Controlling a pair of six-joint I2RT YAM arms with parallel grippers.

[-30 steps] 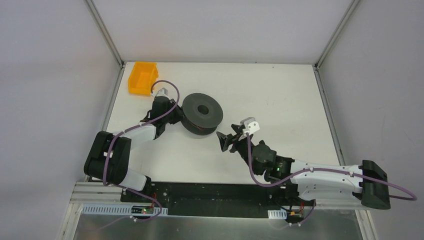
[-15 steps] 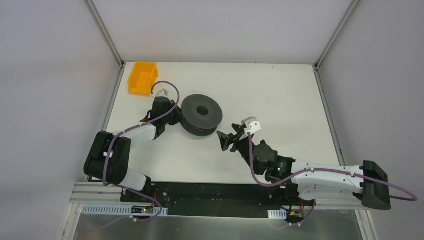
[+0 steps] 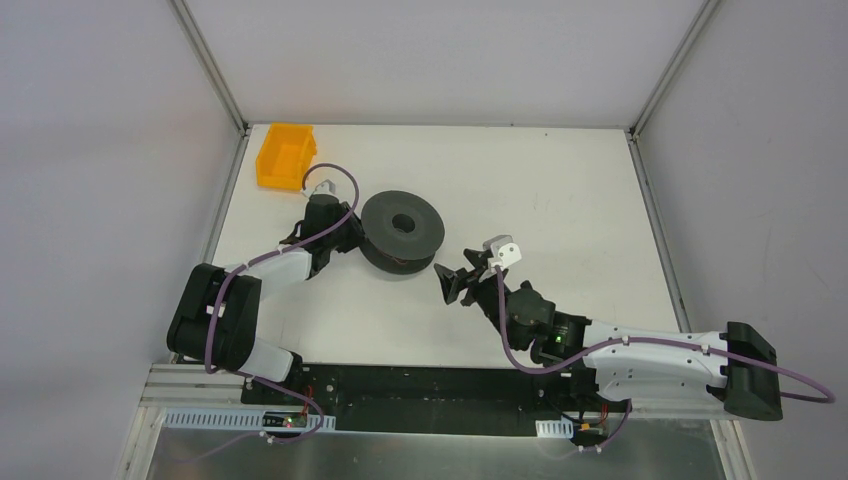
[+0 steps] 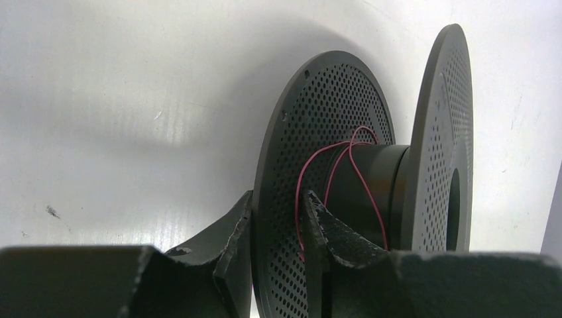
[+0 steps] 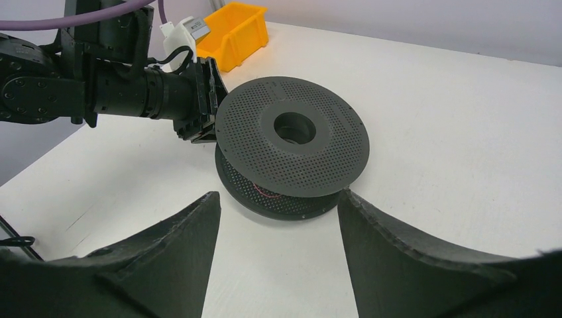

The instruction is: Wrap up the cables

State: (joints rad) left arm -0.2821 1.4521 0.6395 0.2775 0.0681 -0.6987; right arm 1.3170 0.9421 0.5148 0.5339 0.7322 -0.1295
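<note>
While the left gripper [image 3: 352,235] has the spool [image 3: 403,228] by its rim, the right gripper [image 3: 452,280] just hangs open.

Top view: the spool sits tilted right at the left fingertips and a little ahead of the right ones, with an orange bin [image 3: 285,155] off beyond the left gripper on the table [image 3: 560,200]. Left wrist: the fingers [image 4: 325,225] pinch one perforated flange, one on either side, and the cable [image 4: 349,142], a thin red wire, loops loosely round the hub just past the inner finger, between both flanges. Right wrist: the fingers [image 5: 179,245] are spread wide with nothing between them. The spool is out in front of the tips, with a bit of red peeking between its flanges.
</note>
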